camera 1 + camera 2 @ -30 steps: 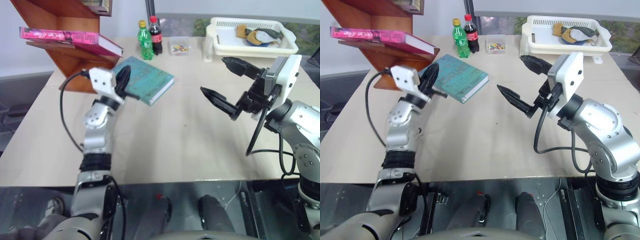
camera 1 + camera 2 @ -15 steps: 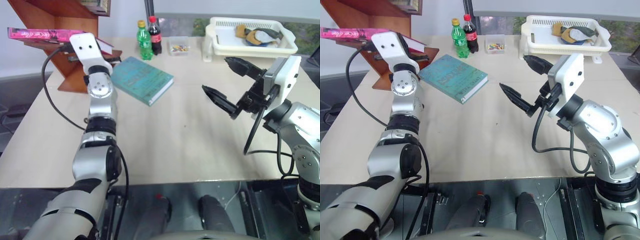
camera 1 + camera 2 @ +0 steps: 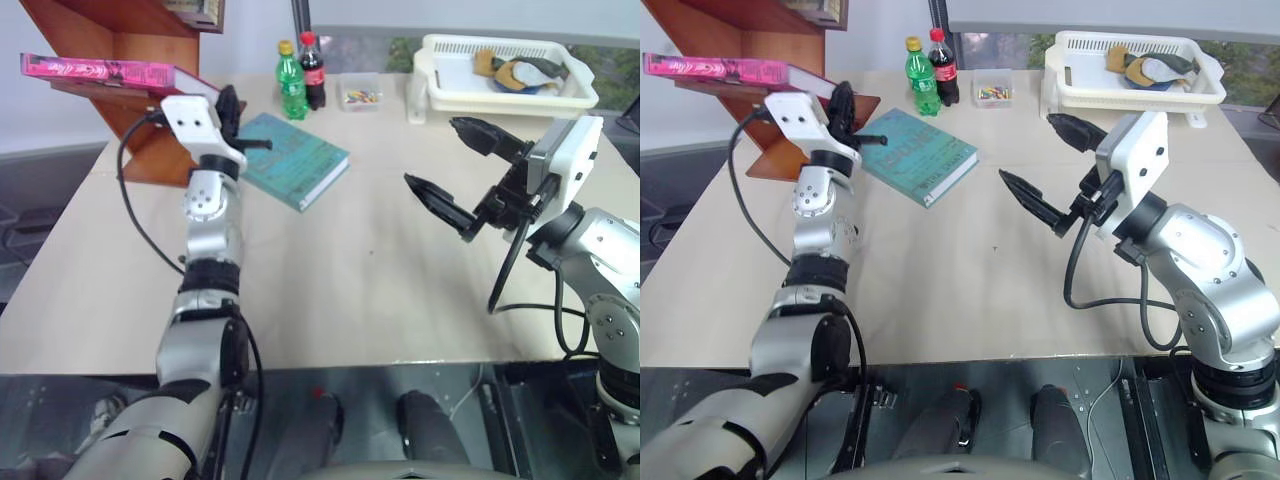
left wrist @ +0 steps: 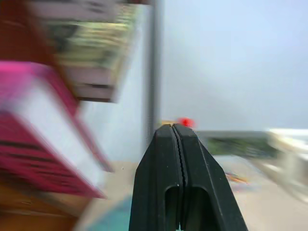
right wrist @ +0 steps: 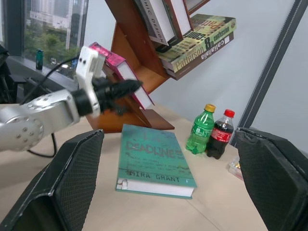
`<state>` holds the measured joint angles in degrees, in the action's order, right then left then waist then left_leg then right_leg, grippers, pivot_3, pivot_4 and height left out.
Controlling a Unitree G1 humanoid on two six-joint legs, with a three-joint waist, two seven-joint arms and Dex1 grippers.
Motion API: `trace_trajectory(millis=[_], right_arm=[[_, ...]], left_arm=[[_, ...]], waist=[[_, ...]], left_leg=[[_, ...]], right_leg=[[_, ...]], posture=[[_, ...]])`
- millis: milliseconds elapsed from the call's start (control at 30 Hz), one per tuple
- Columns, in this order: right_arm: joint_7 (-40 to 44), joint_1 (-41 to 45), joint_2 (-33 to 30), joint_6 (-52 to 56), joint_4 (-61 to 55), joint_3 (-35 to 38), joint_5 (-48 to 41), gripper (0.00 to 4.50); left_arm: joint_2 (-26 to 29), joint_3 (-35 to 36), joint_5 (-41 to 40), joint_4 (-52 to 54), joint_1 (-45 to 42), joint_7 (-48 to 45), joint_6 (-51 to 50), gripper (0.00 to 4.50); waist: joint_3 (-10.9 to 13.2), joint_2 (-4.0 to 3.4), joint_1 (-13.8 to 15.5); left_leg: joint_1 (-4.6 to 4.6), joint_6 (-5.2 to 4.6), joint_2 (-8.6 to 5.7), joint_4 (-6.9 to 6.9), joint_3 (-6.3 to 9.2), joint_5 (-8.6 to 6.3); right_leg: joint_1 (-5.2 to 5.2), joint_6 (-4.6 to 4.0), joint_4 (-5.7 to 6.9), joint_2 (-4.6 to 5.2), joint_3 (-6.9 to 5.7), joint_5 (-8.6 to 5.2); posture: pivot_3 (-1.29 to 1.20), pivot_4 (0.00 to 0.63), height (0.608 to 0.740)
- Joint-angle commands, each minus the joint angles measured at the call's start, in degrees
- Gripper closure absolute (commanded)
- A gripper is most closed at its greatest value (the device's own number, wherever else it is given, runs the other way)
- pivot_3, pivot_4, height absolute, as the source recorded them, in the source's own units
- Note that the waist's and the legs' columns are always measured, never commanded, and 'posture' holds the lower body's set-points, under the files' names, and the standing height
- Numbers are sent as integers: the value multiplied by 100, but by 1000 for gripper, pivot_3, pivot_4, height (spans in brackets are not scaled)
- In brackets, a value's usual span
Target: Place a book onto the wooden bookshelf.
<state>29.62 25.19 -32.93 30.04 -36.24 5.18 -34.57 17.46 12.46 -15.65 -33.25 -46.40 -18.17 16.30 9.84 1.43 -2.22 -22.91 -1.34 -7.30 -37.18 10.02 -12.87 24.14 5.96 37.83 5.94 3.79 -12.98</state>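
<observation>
Right wrist view: left gripper [image 5: 137, 85], clenched empty, points at the book's [image 5: 126, 74] end — lying on the wooden bookshelf [image 5: 129, 54]; right gripper [image 3: 447, 165] gapes wide.

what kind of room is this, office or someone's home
Most likely an office or lab set up for robot trials: a city view through the tall window, a plain work table, and staged props such as the wooden bookshelf and white basket.

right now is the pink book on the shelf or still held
On the shelf: the pink book lies on a wooden bookshelf board; the left gripper is shut, empty.
</observation>
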Motion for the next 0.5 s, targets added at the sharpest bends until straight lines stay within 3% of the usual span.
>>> trace_trajectory(millis=[33, 67, 367, 467, 500], right_arm=[[2, 19, -33, -67, -229, 189, -98, 0], [10, 29, -8, -94, -223, 207, -131, 0], [49, 60, -11, -119, -202, 298, -332, 0], [172, -262, -239, -27, -261, 361, -298, 0], [262, -623, -406, 36, -304, 491, -267, 0]], left_arm=[[143, -77, -227, 952, 462, -403, -492, 4471], [207, -66, -318, 1221, 703, -511, -705, 4471], [761, -50, -652, 2895, 2194, -1152, -1944, 633], [1105, 88, -938, 3374, 2815, -1645, -2223, 633], [1346, 258, -1142, 3558, 3189, -1964, -2364, 388]], waist=[[0, 0, -4], [0, -1, -11], [1, -4, 94], [1, -5, 123], [1, -6, 132]], left_leg=[[1, 0, 1, 0, -1, 0], [2, 0, 2, 2, 0, 0], [6, -1, 8, 3, 3, -1], [8, -1, 9, 8, -1, -2], [9, -1, 11, 12, -1, -2]], right_leg=[[0, 0, 1, -1, 1, 0], [0, 0, 0, -3, 1, 0], [-4, -1, -1, -6, -3, 0], [-3, -1, -3, -6, 1, 0], [-4, -2, -7, -7, 0, -1]], posture=[[0, 150, 740], [0, 150, 740], [0, 150, 740], [0, 150, 740], [0, 150, 740]])
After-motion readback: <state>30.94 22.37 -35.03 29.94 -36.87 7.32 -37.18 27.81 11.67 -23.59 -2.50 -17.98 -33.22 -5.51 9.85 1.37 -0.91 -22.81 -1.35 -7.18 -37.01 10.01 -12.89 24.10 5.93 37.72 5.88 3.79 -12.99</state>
